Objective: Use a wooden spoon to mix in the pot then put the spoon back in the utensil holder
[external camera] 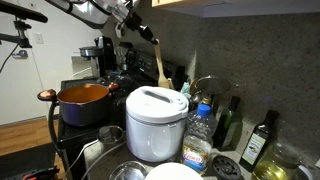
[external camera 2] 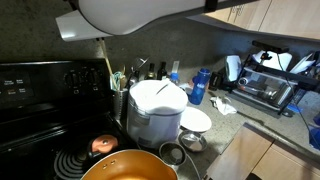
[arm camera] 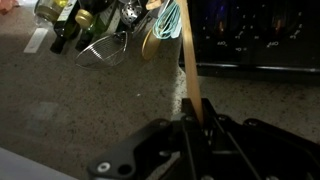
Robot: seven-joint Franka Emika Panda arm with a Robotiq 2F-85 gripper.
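Clamped narrow on the wooden spoon (arm camera: 190,70) with the gripper (arm camera: 199,128), one finger pressed to each side of the handle in the wrist view. Held up in the air by the handle's top end, slanting down from under the arm in both exterior views, bowl end lowest and touching nothing. Hangs over the speckled counter (arm camera: 90,100) close to the back wall, between the stove (external camera 2: 40,90) and the white cooker (external camera 2: 155,108), near a cluster of dark utensils (external camera 2: 128,74). Well apart from the pot (external camera: 85,98), set on the stove with copper handle (external camera: 45,95) pointing away from the cooker. Cannot tell whether the spoon's tip hangs straight above the utensils or beside them. Past the cooker, bottles (external camera: 228,122) along the wall.
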